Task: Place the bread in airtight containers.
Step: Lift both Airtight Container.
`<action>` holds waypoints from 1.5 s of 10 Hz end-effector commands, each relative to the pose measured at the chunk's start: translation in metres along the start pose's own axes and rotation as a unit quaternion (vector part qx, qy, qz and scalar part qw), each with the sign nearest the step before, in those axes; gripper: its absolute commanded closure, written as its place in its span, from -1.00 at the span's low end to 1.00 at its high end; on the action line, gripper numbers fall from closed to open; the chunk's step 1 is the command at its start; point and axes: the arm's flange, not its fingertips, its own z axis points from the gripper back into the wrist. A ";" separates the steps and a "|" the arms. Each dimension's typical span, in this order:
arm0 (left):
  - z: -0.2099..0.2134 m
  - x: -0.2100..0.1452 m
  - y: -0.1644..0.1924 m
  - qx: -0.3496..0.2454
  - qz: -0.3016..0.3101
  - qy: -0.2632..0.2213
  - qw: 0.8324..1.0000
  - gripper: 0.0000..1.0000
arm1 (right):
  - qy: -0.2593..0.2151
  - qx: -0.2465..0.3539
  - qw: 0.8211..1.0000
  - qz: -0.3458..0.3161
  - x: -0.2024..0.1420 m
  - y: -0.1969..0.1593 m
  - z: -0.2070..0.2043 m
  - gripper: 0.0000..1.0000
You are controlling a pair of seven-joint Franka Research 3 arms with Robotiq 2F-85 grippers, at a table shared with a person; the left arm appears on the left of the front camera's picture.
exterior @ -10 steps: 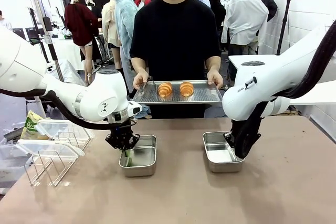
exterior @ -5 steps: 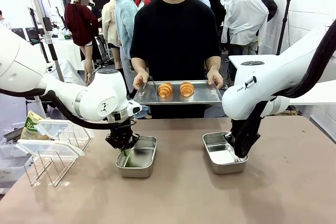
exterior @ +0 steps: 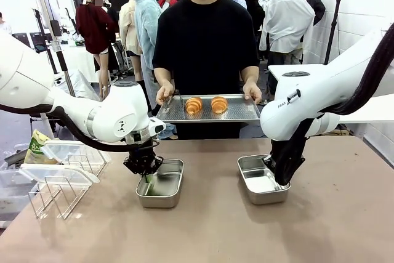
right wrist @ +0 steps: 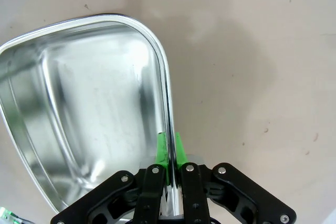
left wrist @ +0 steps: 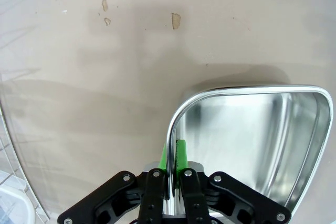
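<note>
Two golden-brown rolls of bread (exterior: 193, 105) (exterior: 218, 104) lie on a perforated metal tray (exterior: 246, 112) that a person holds with both hands above the table's far edge. Two open steel containers stand on the table. My left gripper (exterior: 146, 173) (left wrist: 172, 153) is shut on the left rim of the left container (exterior: 163, 186) (left wrist: 252, 140). My right gripper (exterior: 278, 180) (right wrist: 169, 148) is shut on the right rim of the right container (exterior: 258, 180) (right wrist: 89, 119). Both containers hold nothing inside.
A wire rack (exterior: 58, 192) with clear plastic lids (exterior: 68, 151) stands at the table's left edge, with a green-and-yellow bag (exterior: 37, 146) behind it. Bare brown tabletop (exterior: 209, 232) lies in front of and between the containers.
Both grippers have closed fully on the container rims. The left container has slid slightly left and the right one slightly right. The person's tray has stayed put.
</note>
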 end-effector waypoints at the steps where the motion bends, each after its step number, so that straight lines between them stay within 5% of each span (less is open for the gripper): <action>1: 0.000 -0.001 -0.001 0.001 -0.001 0.003 1.000 1.00 | 0.000 0.000 1.000 0.001 0.000 0.000 0.000 1.00; 6: 0.002 -0.012 -0.015 0.006 -0.007 -0.021 1.000 1.00 | 0.017 -0.001 1.000 -0.015 0.004 0.005 0.004 1.00; 9: 0.053 -0.022 -0.017 -0.005 0.036 -0.010 0.999 1.00 | 0.052 0.025 0.996 -0.072 0.000 -0.007 0.033 1.00; 15: 0.133 -0.055 -0.019 -0.009 0.056 -0.006 0.998 1.00 | -0.026 0.028 0.995 -0.093 -0.047 -0.018 0.117 1.00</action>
